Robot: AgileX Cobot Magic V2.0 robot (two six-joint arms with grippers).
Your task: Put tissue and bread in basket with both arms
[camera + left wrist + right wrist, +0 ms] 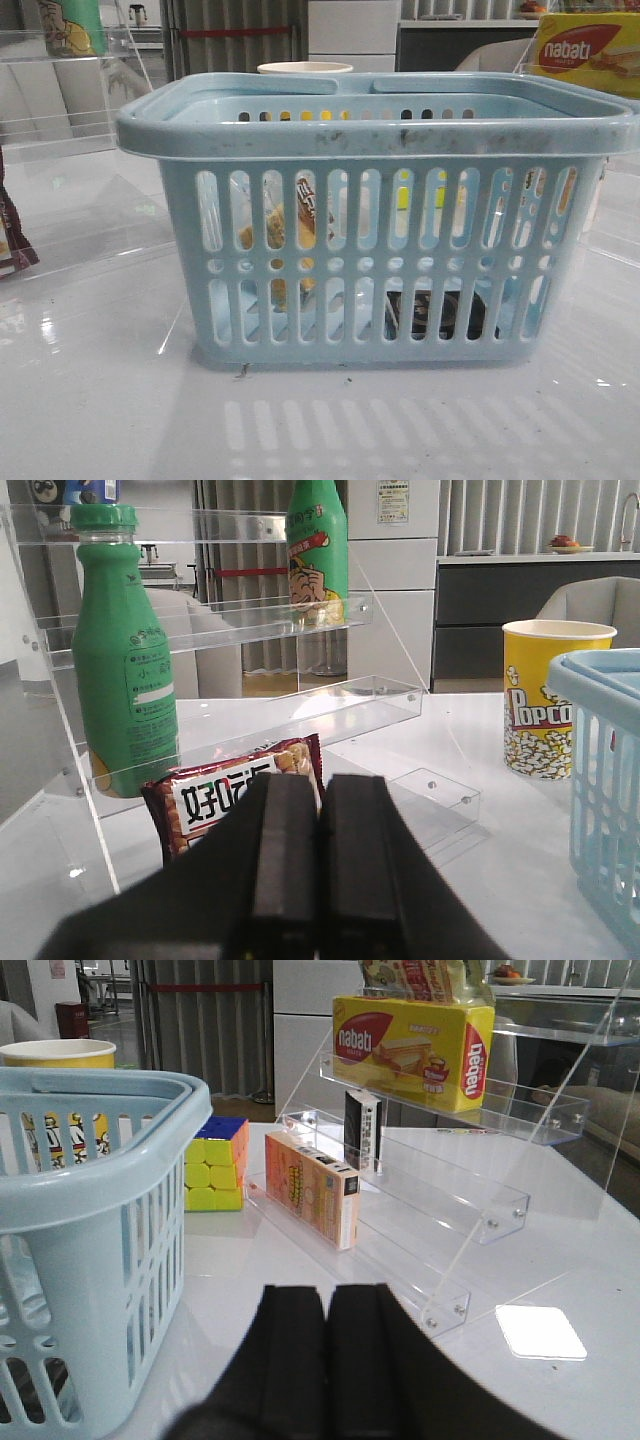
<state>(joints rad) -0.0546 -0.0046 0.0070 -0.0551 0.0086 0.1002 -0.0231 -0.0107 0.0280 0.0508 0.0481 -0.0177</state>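
The light blue basket (380,140) fills the middle of the front view. Through its slots I see the golden-yellow bread (285,232) in its clear bag inside, on the left, and the blackish tissue pack (440,315) lying on the floor inside, on the right. Neither arm shows in the front view. My left gripper (320,780) is shut and empty, left of the basket (605,780), in front of a dark red packet (225,790). My right gripper (328,1295) is shut and empty, right of the basket (90,1210).
A clear acrylic shelf (230,630) on the left holds two green bottles (125,660). A yellow popcorn cup (550,705) stands behind the basket. A clear shelf (450,1190) on the right holds the nabati box (415,1035) and an orange carton (312,1188); a cube puzzle (215,1165) sits on the table beside it.
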